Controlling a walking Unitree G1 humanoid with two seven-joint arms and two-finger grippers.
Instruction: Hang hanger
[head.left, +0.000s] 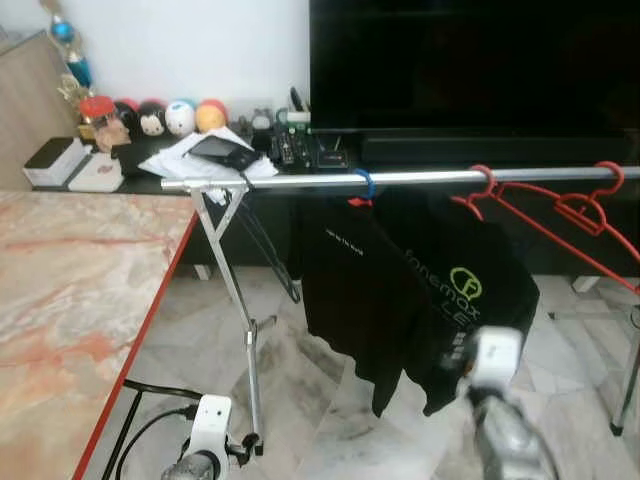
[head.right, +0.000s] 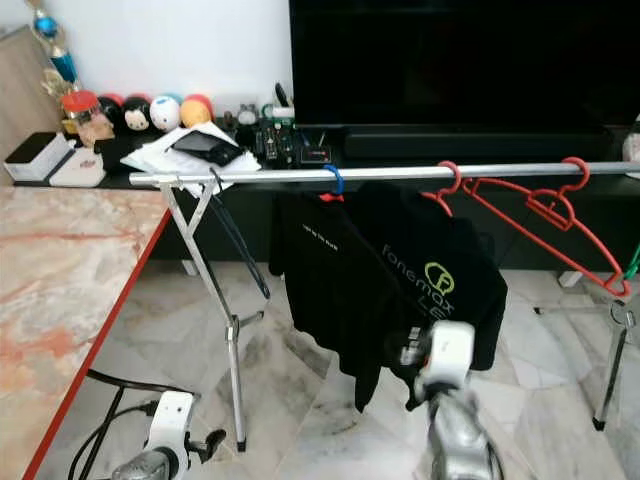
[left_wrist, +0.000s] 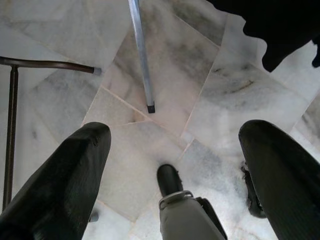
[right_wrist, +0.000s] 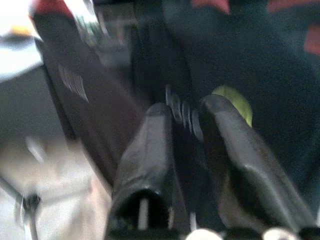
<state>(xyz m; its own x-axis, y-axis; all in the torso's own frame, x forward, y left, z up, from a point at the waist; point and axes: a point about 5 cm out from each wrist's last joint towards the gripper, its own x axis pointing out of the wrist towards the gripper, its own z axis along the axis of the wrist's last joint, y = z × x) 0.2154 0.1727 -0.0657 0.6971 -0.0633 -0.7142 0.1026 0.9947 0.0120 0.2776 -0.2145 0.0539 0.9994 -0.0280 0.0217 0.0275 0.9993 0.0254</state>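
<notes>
centrally, the right gripper (right_wrist: 187, 125) is raised toward the hanging clothes, its two black fingers (right_wrist: 147, 150) drawn nearly together with a thin gap between them; the blur leaves it unclear whether anything is pinched there, so its grip cannot be told. in the head views the right arm reaches up in front of the lower edge of the black t-shirts (head.left: 420, 290), the wrist close to the cloth. the left gripper (left_wrist: 172, 150) hangs low beside the table, fingers spread wide and holding nothing, pointed down at the marble floor (left_wrist: 210, 100) and one foot of the drying rack (head.left: 235, 300).

outward from the grippers: the rack's silver rail (head.left: 420, 177) runs across the scene at chest height. on it, from the robot's left to right, hang one black shirt on a blue-hooked hanger (head.left: 364, 184), the other on a red hanger, then one bare red hanger (head.left: 560, 215), all already hooked over the rail and lying close together. behind stand a dark television (head.left: 470, 60) and a low shelf with remotes, papers and round toy figures. a marble-patterned table (head.left: 70, 300) with a red edge fills the robot's left side.

as a judgement: hangers are on the rail and the right arm stands just before the clothes, so the step in hand is either the end of hanging or a withdrawal; which one cannot be settled. the next move calls for keeping the fingers from snagging the shirt hem.
</notes>
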